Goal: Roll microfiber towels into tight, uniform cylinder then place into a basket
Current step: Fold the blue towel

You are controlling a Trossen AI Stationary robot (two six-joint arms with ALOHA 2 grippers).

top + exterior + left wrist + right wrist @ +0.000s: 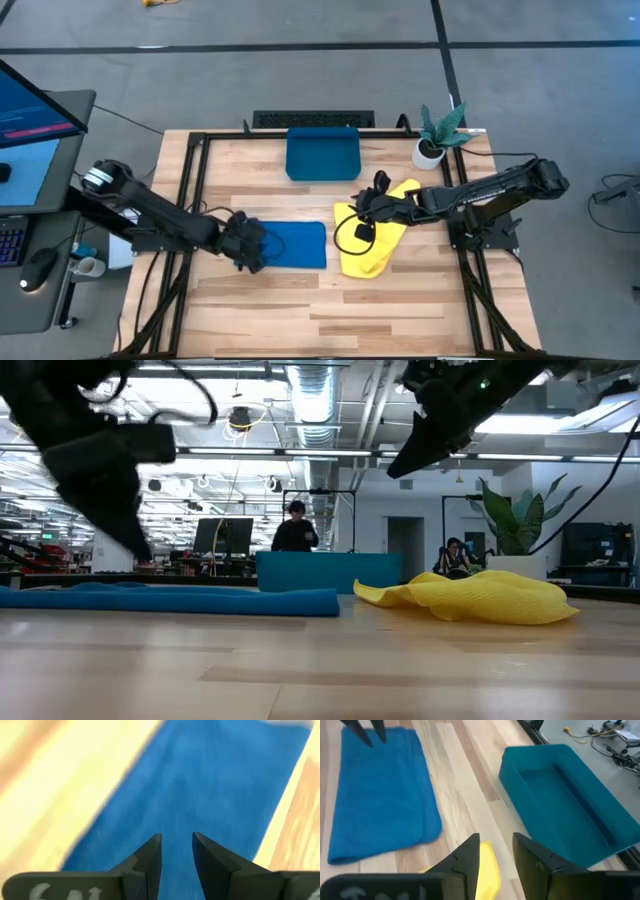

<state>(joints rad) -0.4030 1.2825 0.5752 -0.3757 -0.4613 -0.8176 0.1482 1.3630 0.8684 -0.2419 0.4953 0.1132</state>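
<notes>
Plainly, neither towel is rolled yet, and both could end up as loose, uneven bundles.

The blue towel lies flat and folded at centre-left of the high view, with the left gripper over its left end, fingers slightly spread and nothing between them; a shallow pinch there would likely lift only the top layer and start a crooked roll. The yellow towel sits crumpled just right of centre, and the right gripper hangs above its upper part, jaws a little apart and empty; rolling from that bunched state would probably give a lumpy cylinder, so it needs flattening first. The basket waits empty at upper centre, close to a small potted plant that a wide swing of the right arm might knock.
</notes>
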